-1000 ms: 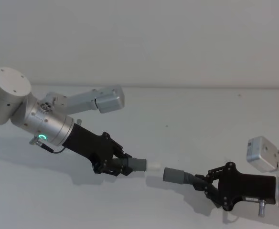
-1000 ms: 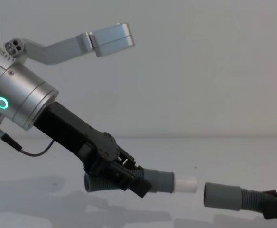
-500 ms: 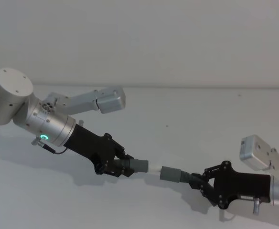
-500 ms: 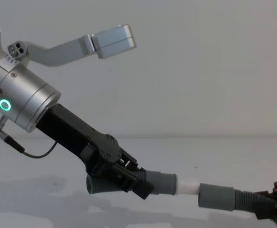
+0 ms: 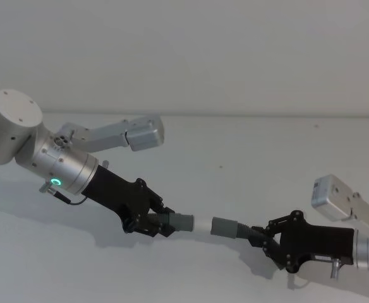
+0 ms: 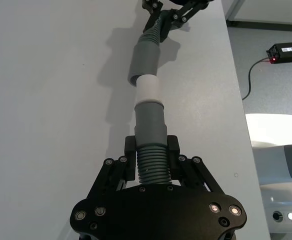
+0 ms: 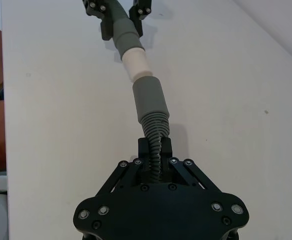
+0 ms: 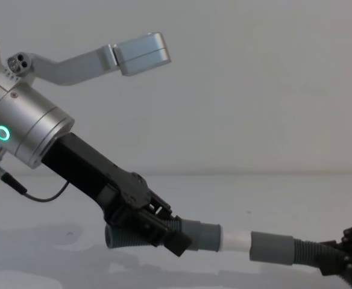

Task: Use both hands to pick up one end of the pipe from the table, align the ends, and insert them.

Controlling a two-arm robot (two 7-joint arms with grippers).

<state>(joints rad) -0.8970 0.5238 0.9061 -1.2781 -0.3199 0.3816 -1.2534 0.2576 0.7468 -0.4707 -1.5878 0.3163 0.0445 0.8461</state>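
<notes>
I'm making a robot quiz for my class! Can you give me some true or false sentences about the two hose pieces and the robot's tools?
1. The left tool is shut on the piece with the white tip. True.
2. The right tool is open with nothing in it. False: it is shut on the ribbed part of the piece with the wide grey cuff.
3. The white tip meets the mouth of the grey cuff. True.
4. Both pieces lie loose on the table. False: each is gripped by a tool.
</notes>
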